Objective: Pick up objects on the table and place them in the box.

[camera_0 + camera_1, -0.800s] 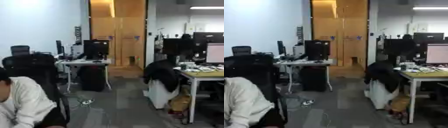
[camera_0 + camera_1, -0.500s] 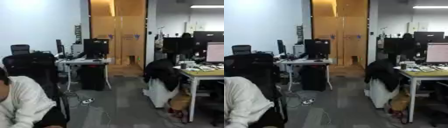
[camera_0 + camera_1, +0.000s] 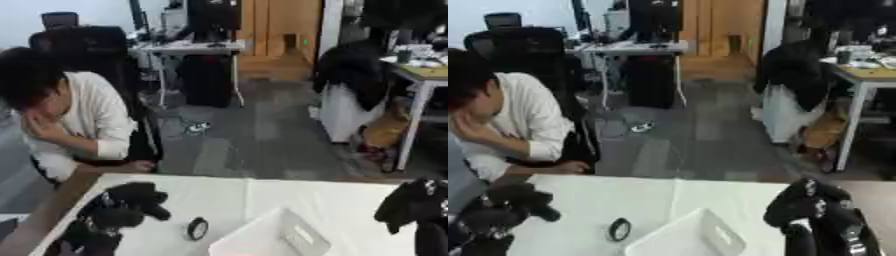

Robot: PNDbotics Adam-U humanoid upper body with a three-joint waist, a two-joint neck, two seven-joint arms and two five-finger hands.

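1. A white rectangular plastic box [image 3: 276, 240] with a slot handle in its side sat at the near edge of the white tabletop [image 3: 297, 200], cut off by the bottom of both views; only its far corner and two walls showed.
2. A small black ring-shaped object [image 3: 198, 228] stood on edge on the tabletop just left of the box, apart from the box wall, with bare white surface around it on its far side.
3. The black left hand [image 3: 122, 202] hung over the tabletop to the left of the box, near the ring but not touching it; its fingers were curled in and held nothing.
4. The black right hand [image 3: 815, 210] hung to the right of the box, close to its right wall, raised off the tabletop; its fingers were bent downward and held nothing.
5. Beyond the box, the tabletop lay open up to its far edge, where brown trim showed at the left corner.
6. A person in a white top sat past that far left corner, arm near the edge, touching none of the things.
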